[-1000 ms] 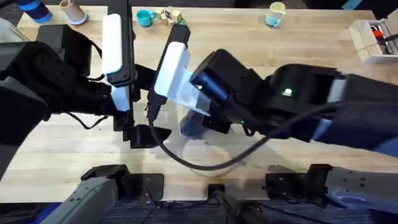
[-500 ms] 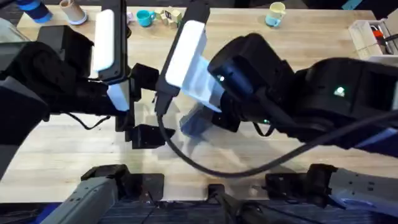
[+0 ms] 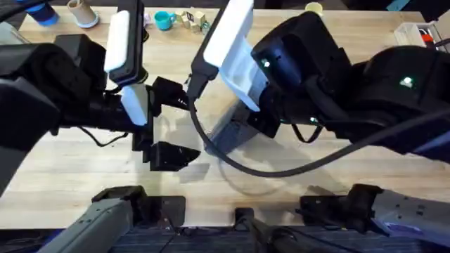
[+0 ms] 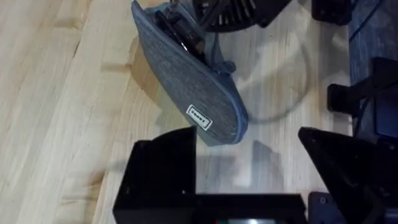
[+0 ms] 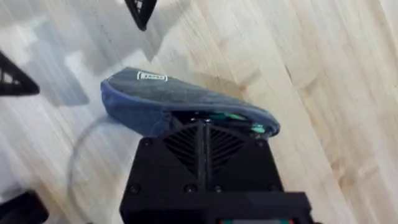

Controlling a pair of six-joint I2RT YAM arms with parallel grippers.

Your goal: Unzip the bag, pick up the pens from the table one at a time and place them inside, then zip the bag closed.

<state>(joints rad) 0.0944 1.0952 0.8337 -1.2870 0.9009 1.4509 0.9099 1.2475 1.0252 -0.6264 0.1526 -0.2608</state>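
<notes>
The grey bag (image 3: 228, 135) hangs tilted just over the table (image 3: 337, 158), and my right gripper (image 3: 246, 126) is shut on one end of it. In the right wrist view the bag (image 5: 168, 99) gapes at the zipper beside my right gripper (image 5: 202, 124), and a green pen (image 5: 233, 116) shows inside. My left gripper (image 3: 166, 125) stands open to the left of the bag. In the left wrist view the bag's labelled free end (image 4: 205, 106) lies just beyond my open left gripper (image 4: 249, 168), touching neither finger. The dark pen shows in the bag's open mouth.
Along the far edge stand a teal cup (image 3: 164, 19), small blocks (image 3: 193, 17), a beige cup (image 3: 83, 12) and a mug (image 3: 313, 10). A white holder with red markers (image 3: 420, 39) sits at the far right. A black cable (image 3: 232, 169) loops over the table near the front.
My right arm has risen toward the overhead camera and to the right, carrying the bag's end with it. The left gripper stays open and has hardly moved.
</notes>
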